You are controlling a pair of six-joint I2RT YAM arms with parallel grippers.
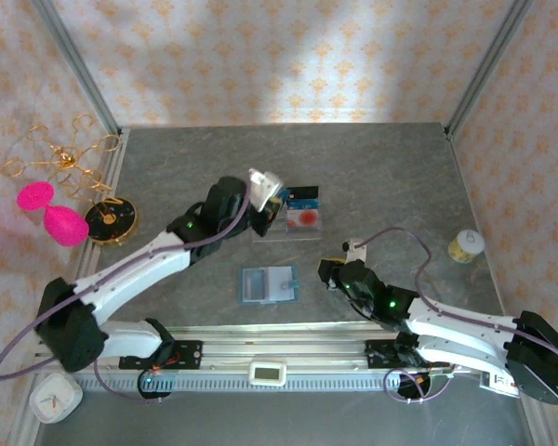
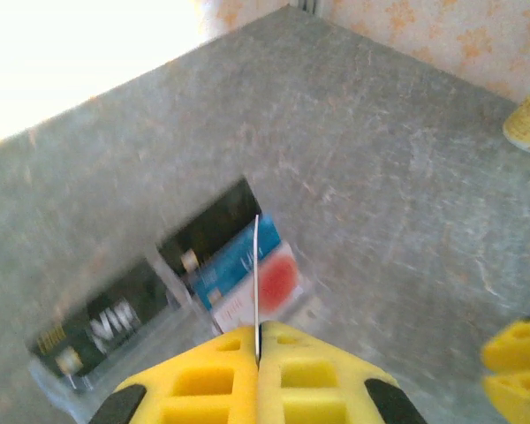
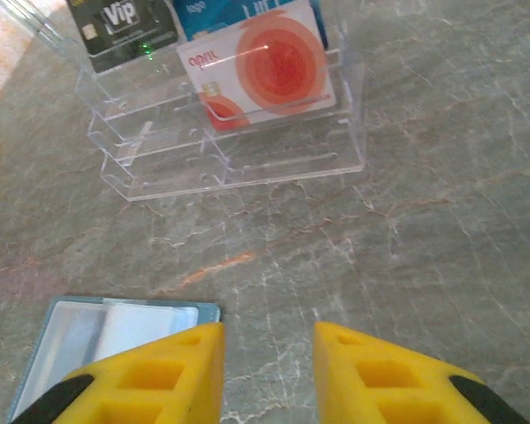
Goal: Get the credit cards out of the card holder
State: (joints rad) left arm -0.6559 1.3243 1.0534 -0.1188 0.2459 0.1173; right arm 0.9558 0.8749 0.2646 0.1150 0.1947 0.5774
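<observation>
Several thin rectangular plastic cards stand in the clear plastic compartment tray (image 3: 238,168), which I take as my reference: a black card marked VIP (image 3: 124,22) at its left end, a blue card (image 3: 247,11) behind, and a pale card with a red circle print (image 3: 265,75) in front of the blue one. From the left wrist camera I also make out a second black card (image 2: 214,225) at the tray's far side, though it is blurred. My left gripper (image 2: 258,334) hangs directly above the tray, its yellow jaws pressed together on a thin card seen edge-on (image 2: 256,265), held upright over the pale card. The small teal-blue folding card holder (image 1: 268,284) lies opened flat on the grey table (image 1: 391,177) on the near side of the tray, apart from it, its lighter blue inside facing up. My right gripper (image 3: 267,353) sits low just right of the holder, nearer to me than the tray, jaws parted with nothing between them; I cannot tell whether its left finger (image 3: 159,371) touches the holder's corner. A small pale jar (image 1: 465,246) stands well to the right of the tray
</observation>
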